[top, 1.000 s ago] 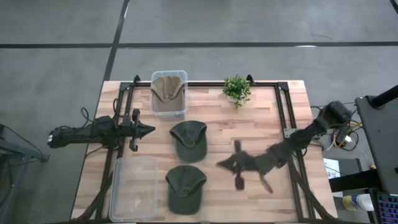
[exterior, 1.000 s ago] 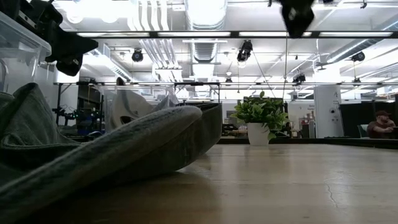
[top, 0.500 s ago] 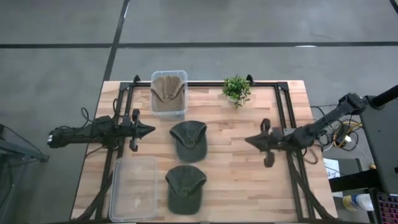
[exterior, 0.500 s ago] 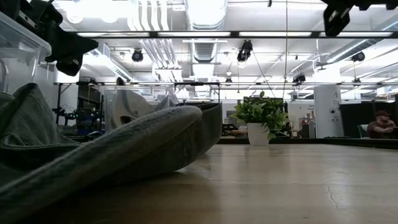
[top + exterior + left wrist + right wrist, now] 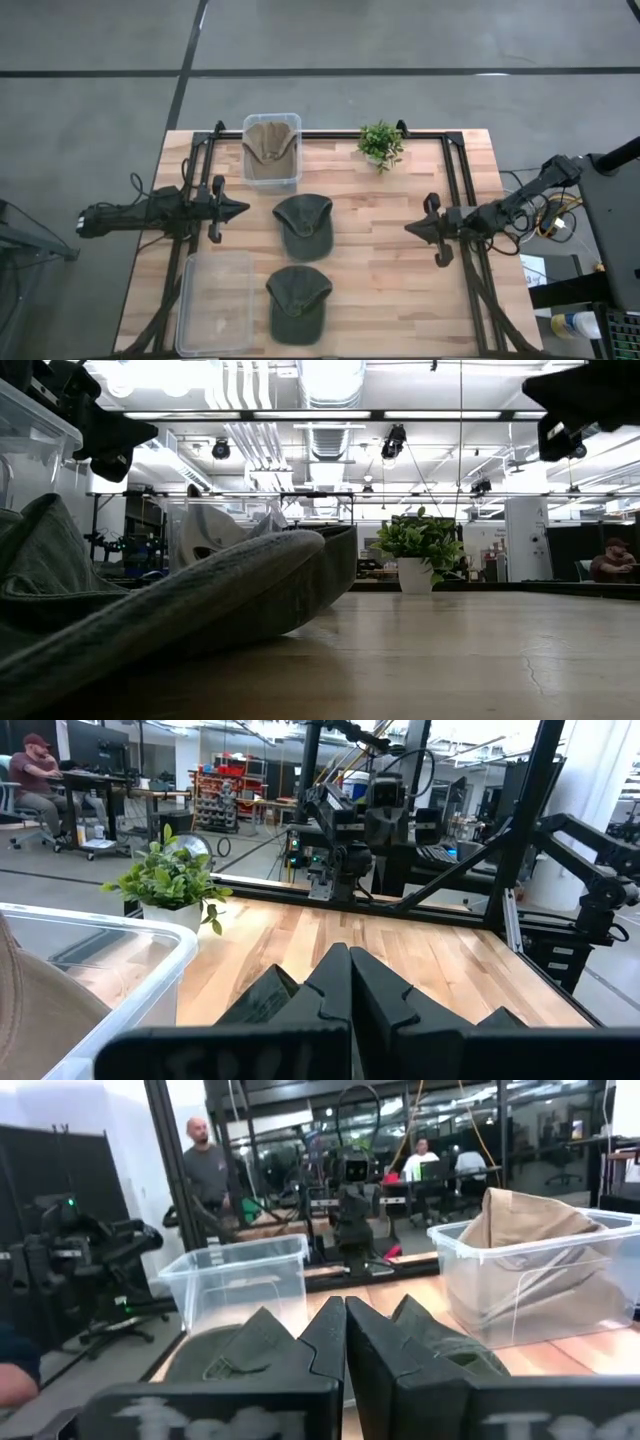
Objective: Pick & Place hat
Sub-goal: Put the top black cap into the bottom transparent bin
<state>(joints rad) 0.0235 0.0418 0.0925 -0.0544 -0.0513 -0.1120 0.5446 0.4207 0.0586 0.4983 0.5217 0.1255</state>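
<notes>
Two green hats lie on the worktop [image 5: 400, 290]: one hat [image 5: 303, 226] near the middle, a second hat [image 5: 297, 303] just in front of it toward the near edge. There are two clear bins: a full bin [image 5: 272, 150] at the far edge holding a tan hat, and an empty bin [image 5: 214, 302] beside the second hat. One plant [image 5: 380, 143] stands at the far edge. The left gripper [image 5: 238, 209] hovers at the left side, its fingers [image 5: 330, 990] pressed together and holding nothing. The right gripper [image 5: 413, 229] hovers at the right side, well apart from the hats, its fingers [image 5: 330, 1340] likewise closed and empty.
</notes>
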